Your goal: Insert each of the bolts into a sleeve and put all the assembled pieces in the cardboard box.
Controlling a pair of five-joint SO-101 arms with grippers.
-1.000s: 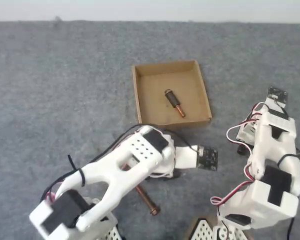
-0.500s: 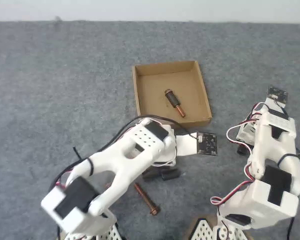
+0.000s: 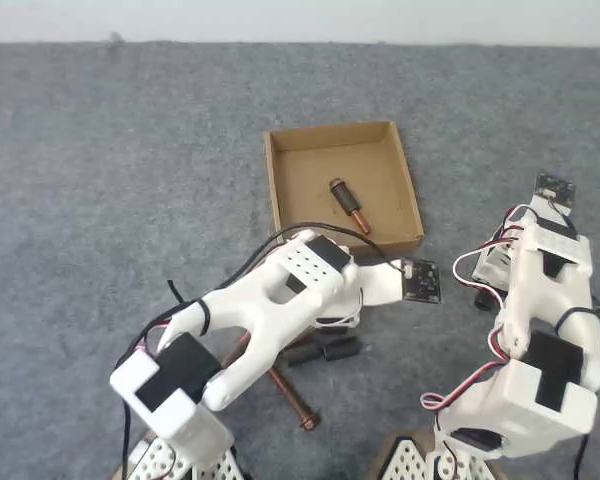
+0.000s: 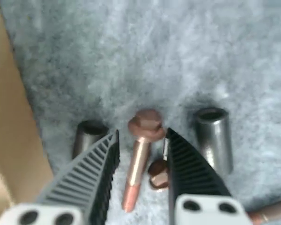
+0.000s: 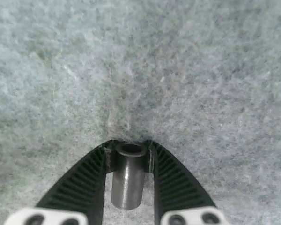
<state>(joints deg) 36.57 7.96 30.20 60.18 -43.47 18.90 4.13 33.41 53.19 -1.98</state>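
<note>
Where the left arm (image 3: 270, 320) leans over the middle of the grey surface (image 3: 130, 180), it covers much of the loose parts just near of the box (image 3: 276, 190). The left pincer (image 4: 141, 137) is released, jaws parted with a bolt (image 4: 139, 159) between them. Carpet shows between one finger (image 4: 100, 168) and the shank; whether the other finger touches the head cannot be told. A second bolt head (image 4: 157, 174) peeks out beneath, mostly hidden. A loose sleeve (image 4: 213, 138) lies clear beside one finger; another sleeve (image 4: 86, 135) is half behind the other. A third bolt (image 3: 290, 396) lies nearer, its far end at the arm's edge. One assembled piece (image 3: 348, 206) lies inside the box. The right pincer (image 5: 129, 145) is clenched on a sleeve (image 5: 128, 180), open end at the fingertips. The right arm (image 3: 545, 320), right of the box, covers what lies under it.
</note>
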